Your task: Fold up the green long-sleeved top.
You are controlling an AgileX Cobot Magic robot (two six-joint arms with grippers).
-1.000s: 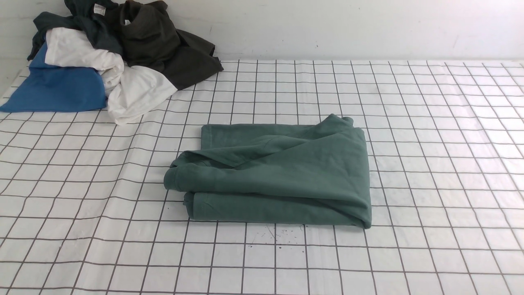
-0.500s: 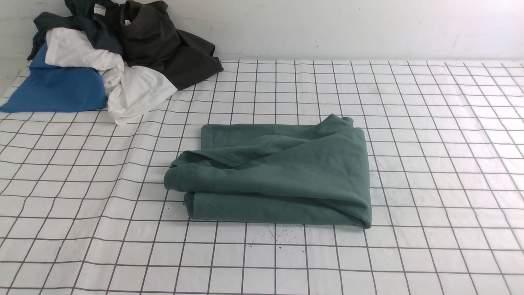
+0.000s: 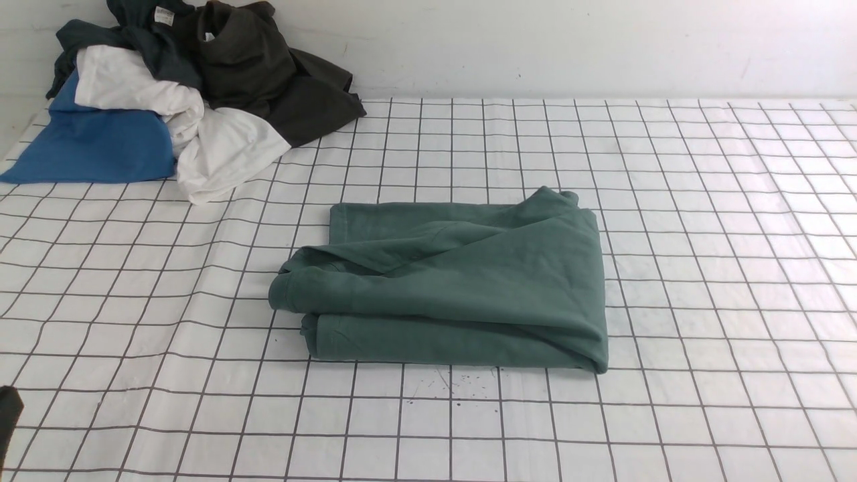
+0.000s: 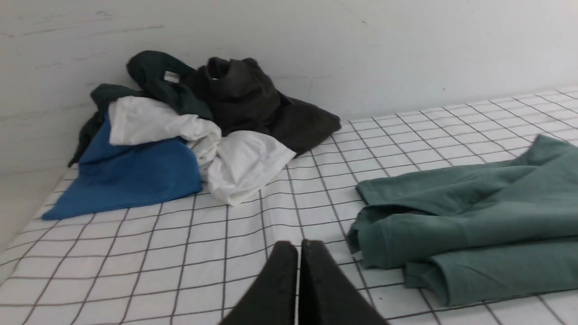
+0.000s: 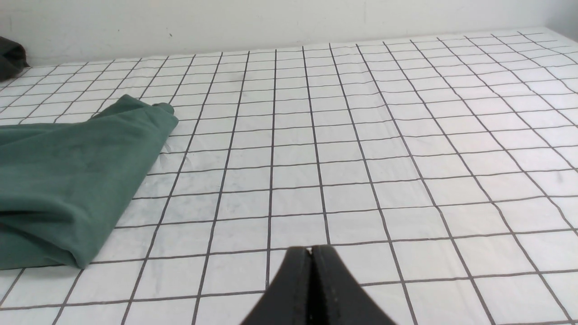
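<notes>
While both grippers, left gripper and right gripper, are hanging pressed together and empty, the green top is lying folded mid-table, clothes pile sitting far left

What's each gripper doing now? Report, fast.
Left gripper: closed, holding nothing, beside the green top.
Right gripper: closed, holding nothing.

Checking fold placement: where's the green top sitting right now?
In the front view the green long-sleeved top lies folded near the middle of the gridded table, apart from the clothes pile at the far left corner; neither gripper touches it.
</notes>
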